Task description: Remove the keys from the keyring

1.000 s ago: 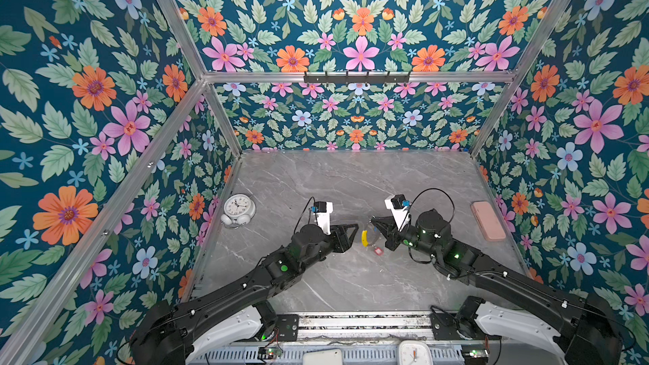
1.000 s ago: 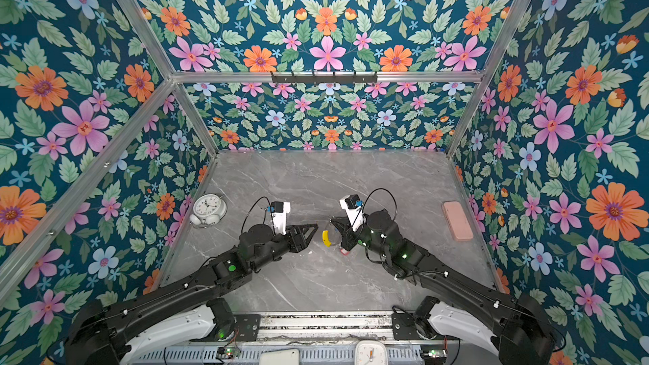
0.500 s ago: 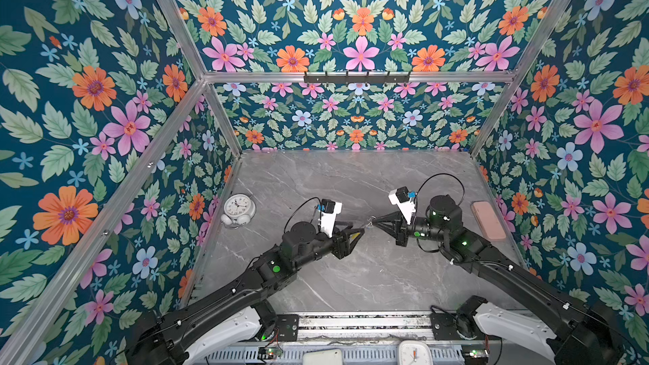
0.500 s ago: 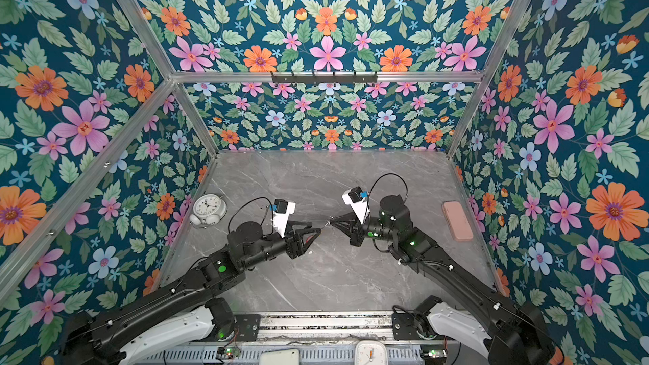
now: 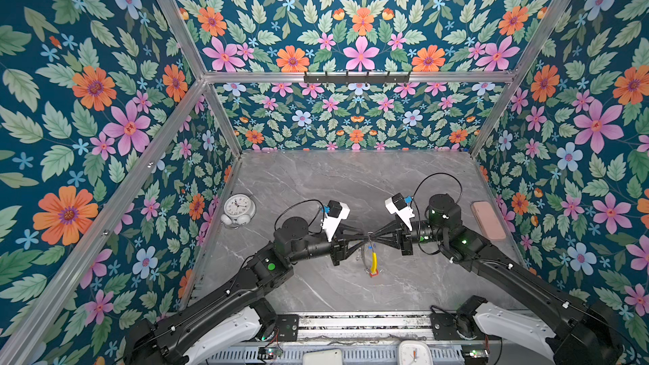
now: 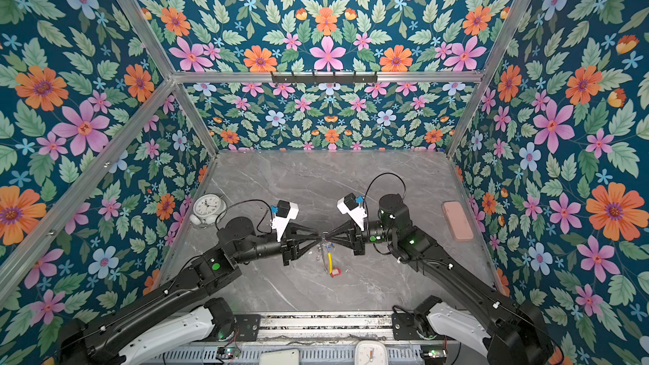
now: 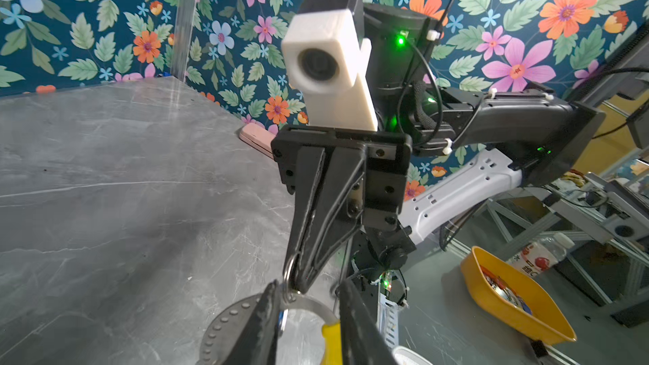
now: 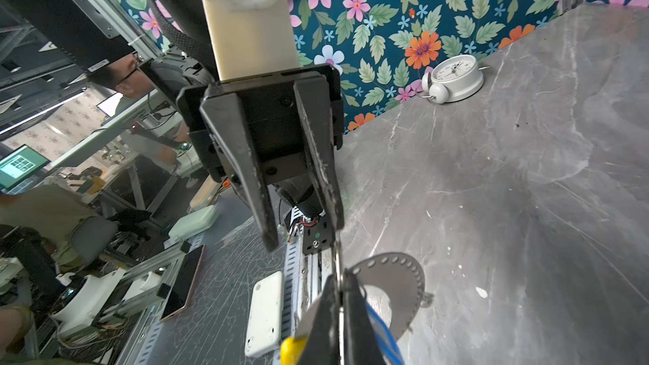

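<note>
The keyring (image 5: 368, 258) hangs above the table in both top views, its yellow sleeve (image 5: 374, 260) pointing down. A key's red tag (image 5: 373, 273) dangles at the bottom; a blue tag (image 8: 382, 331) sits near the top. My right gripper (image 8: 340, 280) is shut on a small silver split ring (image 7: 290, 272) of the keyring. My left gripper (image 7: 310, 286) meets it tip to tip (image 5: 365, 238), jaws apart, straddling the grey hoop (image 7: 309, 305) and the sleeve (image 7: 331, 340). The key blades are too small to make out.
A white alarm clock (image 5: 238, 208) stands at the table's left edge. A pink case (image 5: 488, 219) lies at the right edge. A black hook rail (image 5: 356, 77) is on the back wall. Floral walls close three sides. An orange bin (image 7: 516, 307) sits off the table.
The right gripper has lifted the keyring off the table. The left gripper has come in to meet it at the middle, and its jaws have narrowed around the hoop.
</note>
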Robot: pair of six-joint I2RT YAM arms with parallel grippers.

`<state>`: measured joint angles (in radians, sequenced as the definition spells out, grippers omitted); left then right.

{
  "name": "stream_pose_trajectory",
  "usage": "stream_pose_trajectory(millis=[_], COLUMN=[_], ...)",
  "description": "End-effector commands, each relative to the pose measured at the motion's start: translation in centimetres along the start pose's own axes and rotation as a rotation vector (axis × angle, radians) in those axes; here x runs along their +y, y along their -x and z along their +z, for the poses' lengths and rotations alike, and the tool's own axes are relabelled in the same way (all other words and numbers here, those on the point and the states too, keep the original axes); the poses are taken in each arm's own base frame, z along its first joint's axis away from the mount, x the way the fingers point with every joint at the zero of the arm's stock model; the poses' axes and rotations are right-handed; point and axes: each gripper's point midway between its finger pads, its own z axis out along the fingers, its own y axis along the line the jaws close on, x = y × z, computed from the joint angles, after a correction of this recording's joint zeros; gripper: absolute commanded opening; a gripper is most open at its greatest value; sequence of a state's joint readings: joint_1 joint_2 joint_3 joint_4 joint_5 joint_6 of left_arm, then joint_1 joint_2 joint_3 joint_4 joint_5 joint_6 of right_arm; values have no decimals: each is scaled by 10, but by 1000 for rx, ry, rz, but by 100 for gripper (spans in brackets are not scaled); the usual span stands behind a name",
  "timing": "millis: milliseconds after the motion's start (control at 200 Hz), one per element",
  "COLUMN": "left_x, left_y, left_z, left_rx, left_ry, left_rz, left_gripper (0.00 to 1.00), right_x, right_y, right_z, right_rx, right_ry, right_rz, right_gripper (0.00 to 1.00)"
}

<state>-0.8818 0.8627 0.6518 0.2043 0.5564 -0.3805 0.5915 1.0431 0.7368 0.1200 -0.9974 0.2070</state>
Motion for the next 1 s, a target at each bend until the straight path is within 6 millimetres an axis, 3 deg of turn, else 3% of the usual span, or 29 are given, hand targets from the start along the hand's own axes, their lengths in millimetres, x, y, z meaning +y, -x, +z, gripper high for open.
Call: stream_pose_trajectory(millis=[0,610,1000], left_x=[-10,-10,-7], left_y=[2,7,5], left_z=[0,1,3], left_rx=[5,-18,-15], left_ry=[-53,-169,-171], left_rz=[31,-35,-44], left_gripper=[28,25,12], right_x=[11,8,4], right_y=[2,6,5], right_z=[1,1,4], right_rx=[6,1,20], right_ry=[60,14,-20], right_rz=[-6,-7,-12], right_gripper=[0,0,0])
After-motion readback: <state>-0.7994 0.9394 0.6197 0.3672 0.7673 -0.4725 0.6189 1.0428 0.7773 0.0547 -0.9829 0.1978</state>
